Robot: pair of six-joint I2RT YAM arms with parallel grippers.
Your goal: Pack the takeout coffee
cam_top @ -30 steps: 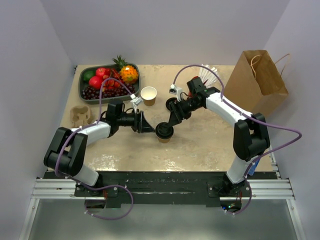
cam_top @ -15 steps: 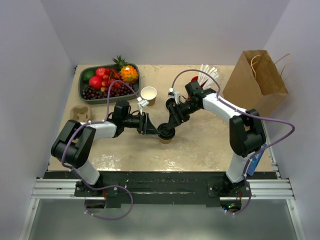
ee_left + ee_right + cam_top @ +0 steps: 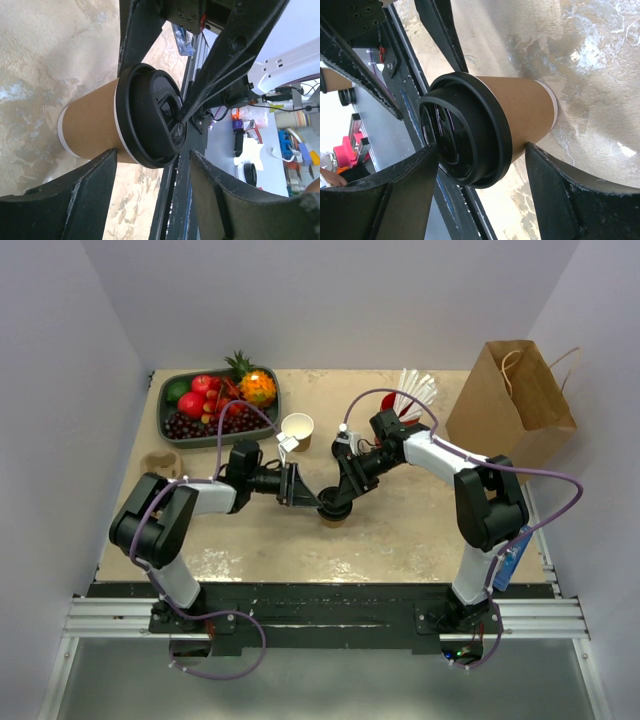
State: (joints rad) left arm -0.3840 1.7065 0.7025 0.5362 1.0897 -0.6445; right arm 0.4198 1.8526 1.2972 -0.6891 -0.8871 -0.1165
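The takeout coffee (image 3: pixel 333 508) stands upright mid-table, left gripper (image 3: pixel 152 165) and right gripper (image 3: pixel 480 150) both spread around it, neither pinching yet: grasp step, looks like, and next one claw must close below the lid (image 3: pixel 465 132) and lift toward the paper bag (image 3: pixel 510 400).

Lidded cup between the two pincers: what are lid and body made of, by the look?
Lid: probably moulded plastic, black, semi-gloss; soft highlights, crisp rim and recessed ridges.
Cup body: likely paper, matte tan with a white band at the base; no glare anywhere on it.
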